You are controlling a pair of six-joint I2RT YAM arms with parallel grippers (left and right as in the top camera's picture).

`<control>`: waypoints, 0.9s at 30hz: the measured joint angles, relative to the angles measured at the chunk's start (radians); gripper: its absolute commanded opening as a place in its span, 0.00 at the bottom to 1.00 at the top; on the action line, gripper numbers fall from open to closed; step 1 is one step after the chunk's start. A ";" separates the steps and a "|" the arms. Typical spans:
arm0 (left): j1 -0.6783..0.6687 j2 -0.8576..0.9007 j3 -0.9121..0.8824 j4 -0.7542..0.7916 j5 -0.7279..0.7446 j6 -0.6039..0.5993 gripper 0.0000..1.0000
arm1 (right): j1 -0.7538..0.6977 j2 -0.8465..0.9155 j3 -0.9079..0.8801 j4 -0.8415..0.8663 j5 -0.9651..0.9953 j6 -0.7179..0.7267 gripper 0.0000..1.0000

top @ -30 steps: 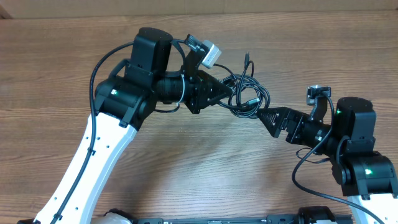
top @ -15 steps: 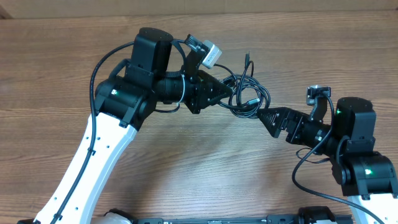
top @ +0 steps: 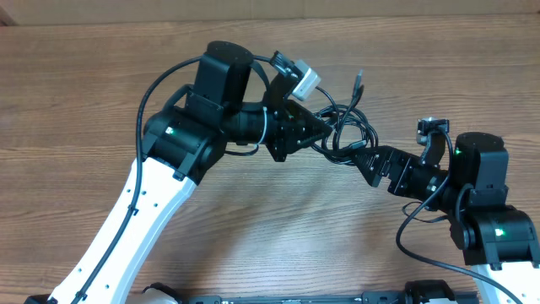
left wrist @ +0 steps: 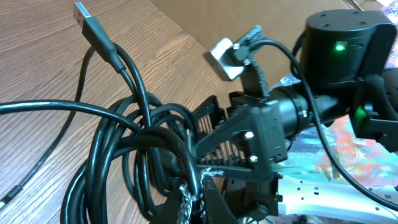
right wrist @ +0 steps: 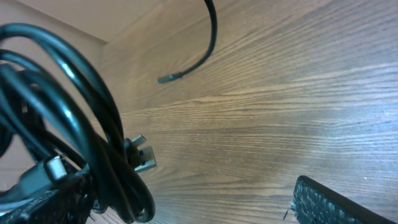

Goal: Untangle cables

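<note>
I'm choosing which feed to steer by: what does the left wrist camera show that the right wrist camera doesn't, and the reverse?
Only the left wrist: a raised USB plug on a cord's end, and the right arm facing the bundle. Only the right wrist: a blue-tongued plug, a loose cord end on the table, and a ribbed pad of the right pincer. Both: the tangled cables and the wooden table.

Counting by kind, tabletop.
Tallying one table (top: 76, 93), two arms (top: 126, 228), two grippers (left gripper (top: 325, 133), right gripper (top: 359, 155)), one knotted bundle of cables (top: 348, 135); showing three plug ends (right wrist: 144, 155) in the right wrist view; leaving strands uncounted, too tangled.
</note>
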 measured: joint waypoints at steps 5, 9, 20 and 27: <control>-0.014 0.000 0.000 0.007 0.000 0.000 0.04 | 0.000 0.030 0.000 -0.008 0.010 -0.005 1.00; -0.014 0.000 0.000 0.007 0.000 0.000 0.04 | 0.000 0.050 0.000 -0.024 0.036 -0.010 1.00; -0.014 0.000 0.000 0.013 0.001 0.000 0.04 | 0.000 0.114 0.000 -0.062 0.148 -0.019 1.00; -0.014 0.000 0.000 0.011 0.001 0.001 0.04 | 0.000 0.123 0.000 -0.064 0.162 -0.020 1.00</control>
